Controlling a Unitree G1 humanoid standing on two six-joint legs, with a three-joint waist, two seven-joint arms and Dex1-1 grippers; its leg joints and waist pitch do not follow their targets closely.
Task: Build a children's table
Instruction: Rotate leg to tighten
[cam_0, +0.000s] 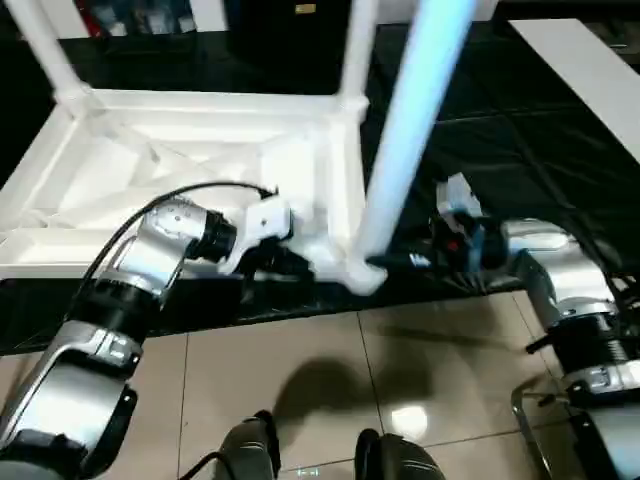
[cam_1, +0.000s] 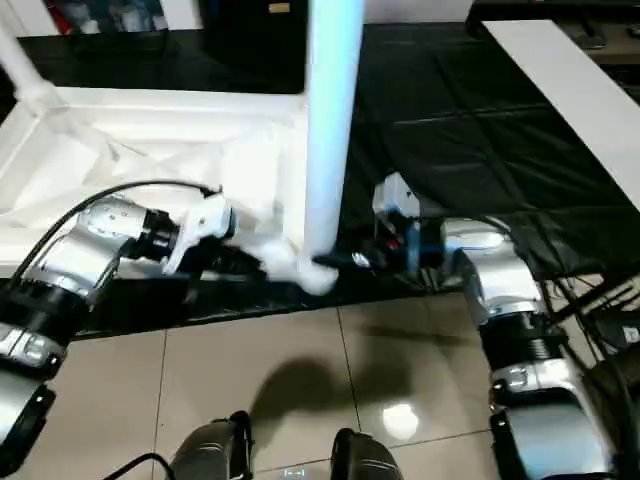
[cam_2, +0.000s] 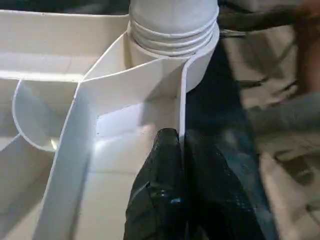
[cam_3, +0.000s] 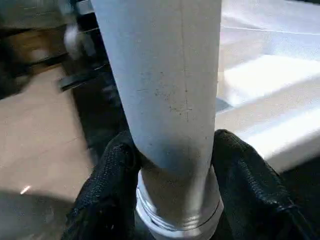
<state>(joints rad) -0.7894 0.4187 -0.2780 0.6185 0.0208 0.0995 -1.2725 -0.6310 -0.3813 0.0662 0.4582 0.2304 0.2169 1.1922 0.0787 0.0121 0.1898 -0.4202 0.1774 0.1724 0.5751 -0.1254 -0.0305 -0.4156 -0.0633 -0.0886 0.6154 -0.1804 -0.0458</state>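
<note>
The children's table top (cam_0: 150, 170) lies upside down on a black mat, ribbed underside up. Two white legs (cam_0: 45, 50) (cam_0: 358, 45) stand in its far corners. A third leg (cam_0: 410, 130) rises from the near right corner socket (cam_0: 360, 275), its threaded end (cam_2: 172, 30) sitting in the socket. My left gripper (cam_0: 290, 265) is shut on the thin rim wall (cam_2: 181, 100) just beside that socket. My right gripper (cam_0: 395, 262) reaches in from the right, and its black fingers (cam_3: 112, 170) press both sides of the leg (cam_3: 165, 75) just above the thread.
The black mat (cam_0: 500, 150) spreads to the right of the table top, with a white board (cam_0: 590, 70) at its far right. Beige floor tiles (cam_0: 330, 370) lie between the mat's near edge and my body.
</note>
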